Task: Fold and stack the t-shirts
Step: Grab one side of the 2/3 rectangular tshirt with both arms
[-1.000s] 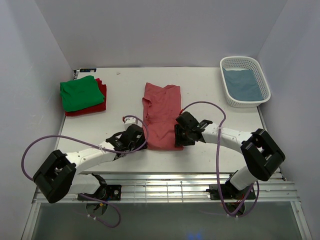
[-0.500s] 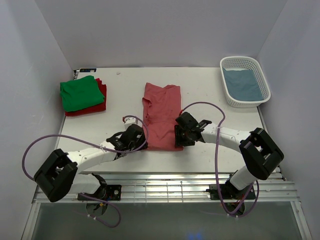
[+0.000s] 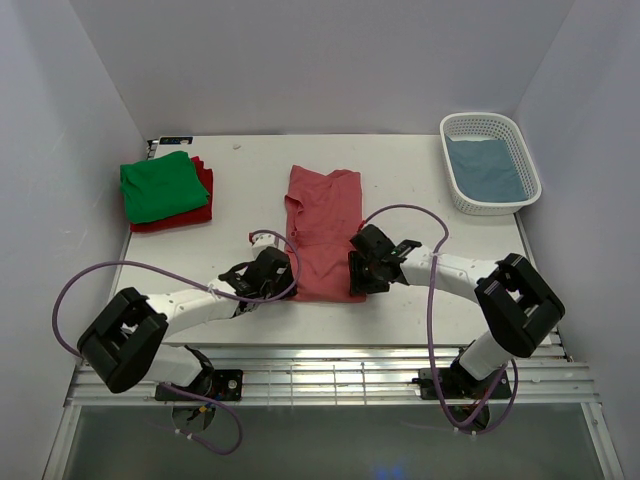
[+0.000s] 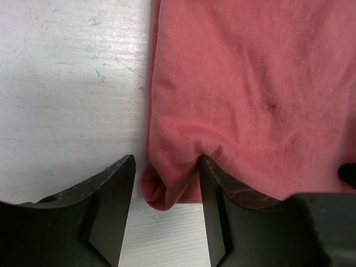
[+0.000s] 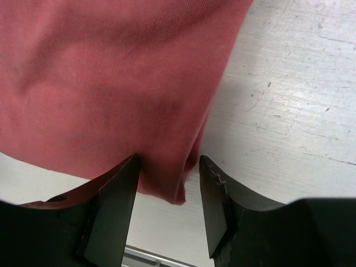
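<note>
The dusty pinkish-red t-shirt [image 3: 322, 230] lies mid-table, folded into a long strip. My left gripper [image 3: 283, 281] is open at its near left corner. In the left wrist view the shirt [image 4: 250, 83] has its rolled corner between the open gripper's [image 4: 167, 189] fingers, with the right fingertip [image 4: 214, 183] on the cloth. My right gripper [image 3: 356, 276] is open at the near right corner. In the right wrist view that gripper [image 5: 169, 183] straddles the shirt's [image 5: 111, 72] edge. The bright green shirt [image 3: 160, 185] lies folded on the dark red shirt [image 3: 200, 208]. The grey-blue shirt [image 3: 487, 168] lies in the basket.
The white lattice basket [image 3: 478, 119] stands at the back right corner. The green and dark red stack is at the back left. White walls close in the table on three sides. A metal rail runs along the near edge [image 3: 330, 360].
My left gripper has edged right and a little forward onto the shirt's near left corner. The right gripper has barely moved. The shirt lies as before.
</note>
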Robot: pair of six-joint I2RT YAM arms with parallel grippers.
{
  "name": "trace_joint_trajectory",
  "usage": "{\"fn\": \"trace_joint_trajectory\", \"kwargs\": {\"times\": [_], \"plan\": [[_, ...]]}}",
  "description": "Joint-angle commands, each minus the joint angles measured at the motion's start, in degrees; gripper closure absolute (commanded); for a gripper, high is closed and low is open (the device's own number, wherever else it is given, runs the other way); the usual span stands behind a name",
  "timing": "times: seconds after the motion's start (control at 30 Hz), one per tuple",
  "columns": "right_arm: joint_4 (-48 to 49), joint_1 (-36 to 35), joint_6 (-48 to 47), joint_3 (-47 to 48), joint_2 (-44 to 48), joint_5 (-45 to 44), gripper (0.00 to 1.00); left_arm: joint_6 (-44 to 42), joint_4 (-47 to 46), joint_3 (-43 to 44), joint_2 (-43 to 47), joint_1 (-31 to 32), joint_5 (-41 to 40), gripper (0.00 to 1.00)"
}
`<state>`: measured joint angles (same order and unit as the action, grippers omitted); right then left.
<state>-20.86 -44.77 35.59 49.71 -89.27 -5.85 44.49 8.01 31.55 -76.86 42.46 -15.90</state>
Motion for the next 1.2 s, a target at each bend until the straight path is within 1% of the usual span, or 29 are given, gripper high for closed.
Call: {"fn": "trace_joint_trajectory", "kwargs": {"times": [0.0, 0.13, 0.3, 0.37, 0.4, 0.43, 0.47, 0.5, 0.53, 0.57, 0.6, 0.7, 0.8, 0.87, 1.0, 1.1, 1.17], "plan": [[0.8, -0.6, 0.2, -0.1, -1.3, 0.3, 0.47, 0.9, 0.1, -1.3, -1.6, -0.4, 1.9, 0.41], [1.4, -0.8, 0.8, -1.0, -1.3, 0.6, 0.47, 0.9, 0.2, -1.0, -2.3, -0.4, 3.5, 0.53], [3.0, -0.8, 1.1, -3.0, -1.6, 0.9, 0.47, 1.7, 0.4, -1.3, -3.5, -0.4, 4.8, 0.56], [3.7, -0.8, 0.9, -3.0, -2.6, 1.6, 0.5, 1.7, 0.4, -1.8, -3.4, -0.4, 5.0, 0.6], [3.9, -0.9, 0.8, -2.9, -2.7, 1.8, 0.58, 1.8, 0.5, -1.8, -3.3, -0.4, 5.3, 0.62], [4.1, -1.1, 0.8, -2.9, -2.9, 2.1, 0.62, 1.7, 0.4, -2.0, -3.3, -0.4, 5.4, 0.64], [4.2, -1.1, 0.6, -2.7, -3.1, 2.2, 0.68, 1.7, 0.5, -2.3, -3.3, -0.4, 5.5, 0.71], [4.1, -1.2, 0.5, -2.3, -3.3, 2.2, 0.78, 1.5, 0.5, -2.5, -3.4, -0.4, 5.6, 0.74], [3.9, -1.3, 0.4, -2.3, -3.4, 2.1, 0.81, 1.3, 0.4, -2.7, -3.6, -0.4, 6.1, 0.77], [3.7, -1.5, 0.3, -2.3, -3.4, 2.2, 0.84, 1.1, 0.3, -3.4, -3.6, -0.5, 6.6, 0.84], [2.9, -1.5, 0.0, -2.3, -3.4, 2.0, 0.92, 1.0, 0.3, -3.9, -3.6, -0.4, 7.0, 0.87], [1.5, -3.0, -0.1, -2.4, -2.2, 1.4, 0.92, 0.6, -0.1, -6.4, -2.1, 0.1, 8.8, 0.95], [-0.9, -5.8, 0.9, -3.5, 0.7, -0.4, 0.92, 0.9, 1.6, -8.8, 2.8, 1.8, 9.1, 0.99], [-2.6, -7.3, 2.0, -5.3, 3.1, -1.0, 0.92, 1.3, 4.1, -9.3, 7.6, 3.5, 9.3, 1.0], [-5.5, -12.1, 5.6, -7.7, 7.0, -1.8, 0.92, 3.4, 8.9, -8.8, 13.9, 5.8, 9.5, 1.0], [-9.5, -17.5, 8.9, -6.9, 9.5, -4.0, 0.92, 4.5, 11.3, -6.9, 16.0, 7.5, 10.0, 1.0], [-12.0, -19.6, 11.4, -5.2, 11.2, -6.9, 0.92, 5.1, 13.0, -4.8, 16.2, 9.4, 9.8, 1.0]]}}
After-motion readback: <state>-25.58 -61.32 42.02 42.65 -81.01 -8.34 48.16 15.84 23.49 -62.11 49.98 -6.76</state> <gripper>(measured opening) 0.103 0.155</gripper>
